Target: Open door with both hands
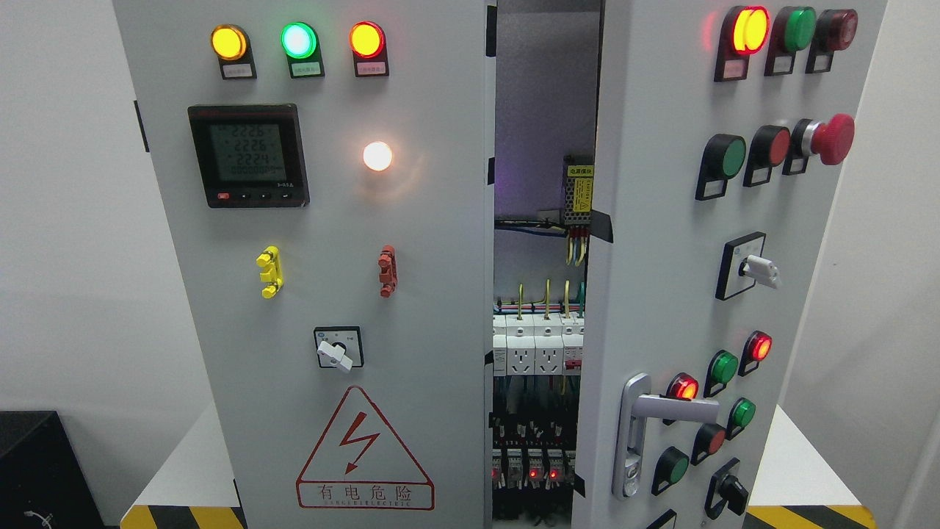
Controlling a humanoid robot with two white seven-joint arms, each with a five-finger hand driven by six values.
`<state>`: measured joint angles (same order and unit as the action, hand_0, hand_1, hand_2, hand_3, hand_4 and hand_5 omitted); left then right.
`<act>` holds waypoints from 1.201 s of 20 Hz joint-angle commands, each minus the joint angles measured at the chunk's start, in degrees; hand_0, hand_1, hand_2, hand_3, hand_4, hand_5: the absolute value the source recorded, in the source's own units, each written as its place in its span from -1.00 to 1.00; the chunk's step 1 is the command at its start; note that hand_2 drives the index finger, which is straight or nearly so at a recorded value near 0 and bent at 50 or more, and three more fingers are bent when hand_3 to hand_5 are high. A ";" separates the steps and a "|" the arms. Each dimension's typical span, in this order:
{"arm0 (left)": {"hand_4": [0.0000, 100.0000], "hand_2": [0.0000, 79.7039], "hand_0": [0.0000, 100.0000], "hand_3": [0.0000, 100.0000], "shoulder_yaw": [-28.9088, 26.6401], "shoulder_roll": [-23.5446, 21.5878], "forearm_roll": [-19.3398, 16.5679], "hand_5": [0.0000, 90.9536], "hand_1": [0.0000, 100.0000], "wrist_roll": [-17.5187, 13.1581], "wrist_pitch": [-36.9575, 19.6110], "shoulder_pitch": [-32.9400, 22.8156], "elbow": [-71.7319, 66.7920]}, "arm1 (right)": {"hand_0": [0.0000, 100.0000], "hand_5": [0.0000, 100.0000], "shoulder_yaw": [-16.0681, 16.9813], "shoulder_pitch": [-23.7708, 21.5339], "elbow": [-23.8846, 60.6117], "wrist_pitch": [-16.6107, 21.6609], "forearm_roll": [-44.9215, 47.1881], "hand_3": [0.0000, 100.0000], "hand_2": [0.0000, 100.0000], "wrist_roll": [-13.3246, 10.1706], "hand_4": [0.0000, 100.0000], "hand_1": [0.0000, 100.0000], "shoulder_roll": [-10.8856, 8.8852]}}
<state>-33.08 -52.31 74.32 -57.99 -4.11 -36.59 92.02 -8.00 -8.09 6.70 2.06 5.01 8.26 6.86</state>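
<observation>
A grey electrical cabinet fills the head view. Its right door [661,242] is swung partly open toward me, carrying lamps, push buttons, a red emergency stop [833,138] and a silver lever handle [650,422] near its lower left edge. The left door [433,257] stands closed, with four lit lamps, a digital meter [247,154] and a rotary switch [338,349]. Through the gap between the doors I see the interior [540,353] with breakers, sockets and wiring. Neither of my hands nor any arm shows in the picture.
The cabinet stands on a white table [183,470] with black-and-yellow hazard tape [183,516] along its front edge. A black box [40,470] sits at the lower left. White walls lie on both sides.
</observation>
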 commanded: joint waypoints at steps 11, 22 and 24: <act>-1.00 -1.00 -0.76 -1.00 64.10 -35.16 19.38 -1.00 0.11 2.00 2.69 70.86 8.53 | -0.86 -1.00 0.00 0.00 -0.02 -0.04 0.00 -1.00 -1.00 0.00 -1.00 -0.73 0.00; -1.00 -1.00 -0.76 -1.00 104.76 -23.56 18.06 -1.00 0.11 6.30 10.17 109.86 5.81 | -0.86 -1.00 0.00 0.00 -0.02 -0.04 0.00 -1.00 -1.00 0.00 -1.00 -0.73 0.00; -1.00 -1.00 -0.76 -1.00 110.66 -20.74 18.41 -1.00 0.11 8.23 9.03 114.61 4.49 | -0.86 -1.00 0.00 0.00 -0.02 -0.04 0.00 -1.00 -1.00 0.00 -1.00 -0.73 0.00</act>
<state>41.47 -77.80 92.33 -51.69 6.52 61.47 98.27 -8.00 -8.09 6.68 2.06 5.01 8.26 6.86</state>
